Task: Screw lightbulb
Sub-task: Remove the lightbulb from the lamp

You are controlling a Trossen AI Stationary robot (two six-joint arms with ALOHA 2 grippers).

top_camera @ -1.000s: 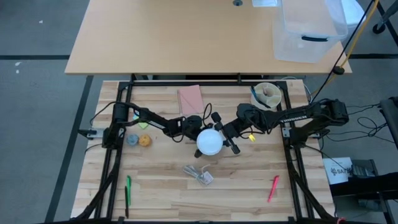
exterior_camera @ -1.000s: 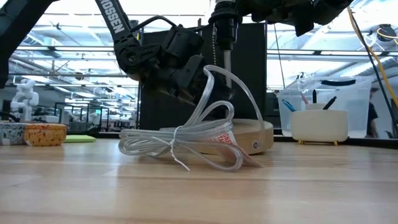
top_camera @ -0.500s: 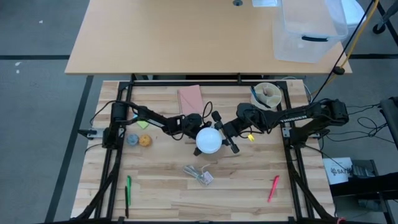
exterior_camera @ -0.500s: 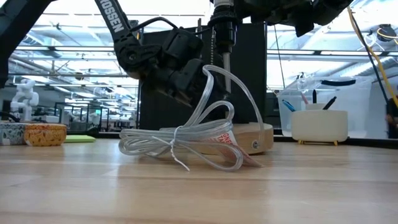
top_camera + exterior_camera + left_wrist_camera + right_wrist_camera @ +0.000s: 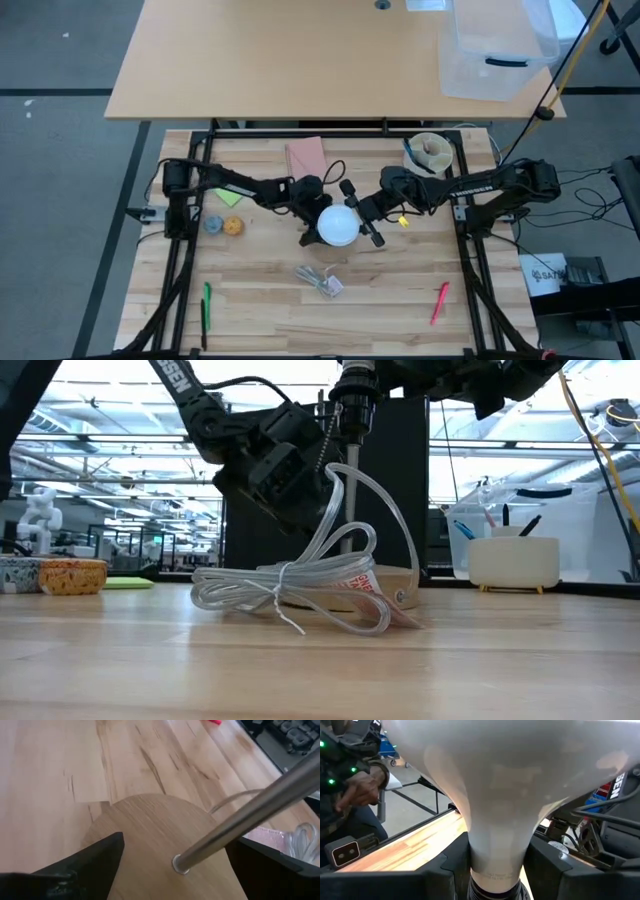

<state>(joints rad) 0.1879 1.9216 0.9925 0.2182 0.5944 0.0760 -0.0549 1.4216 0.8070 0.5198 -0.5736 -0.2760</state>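
White lightbulb [image 5: 338,226], pale wooden disc [image 5: 165,845], pink notebook [image 5: 305,157].

This is a robotics lab on an open industrial floor. A pale butcher-block wooden worktop [image 5: 260,300] sits in a black metal frame [image 5: 183,262] on grey carpet, with a plain tan laminate table [image 5: 300,60] on its far side carrying a clear plastic storage bin [image 5: 495,50]. Across the worktop, the low view shows a high ceiling of exposed white trusses [image 5: 100,450] and strip lighting, with a small white humanoid robot figure [image 5: 38,510] at far left.
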